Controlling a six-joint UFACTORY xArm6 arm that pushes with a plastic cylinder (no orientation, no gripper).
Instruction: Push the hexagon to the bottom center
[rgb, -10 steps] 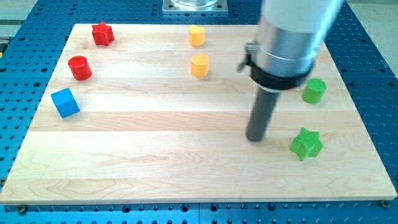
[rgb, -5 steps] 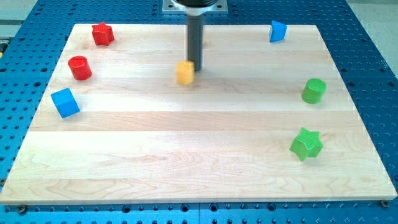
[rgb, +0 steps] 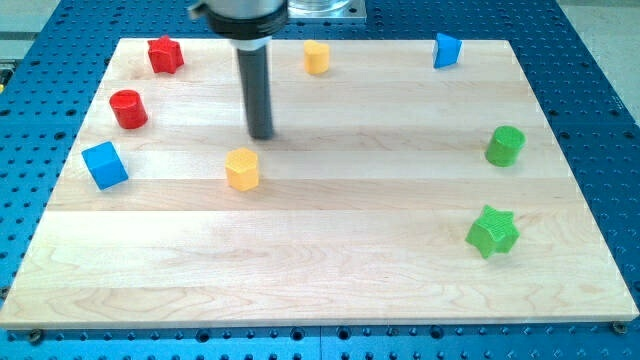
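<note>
The yellow hexagon block (rgb: 242, 168) lies on the wooden board left of its middle. My tip (rgb: 260, 135) is just above and slightly to the right of it, a small gap apart. A second yellow block (rgb: 316, 57), shape unclear, sits near the view's top edge.
A red star (rgb: 165, 54) and a red cylinder (rgb: 128, 108) are at the top left. A blue cube (rgb: 105, 165) is at the left edge. A blue block (rgb: 447, 49) is at the top right. A green cylinder (rgb: 505, 146) and a green star (rgb: 492, 231) are on the right.
The yellow hexagon has slid down and to the left from near the top middle. My tip has moved left and down after it. The second yellow block shows again.
</note>
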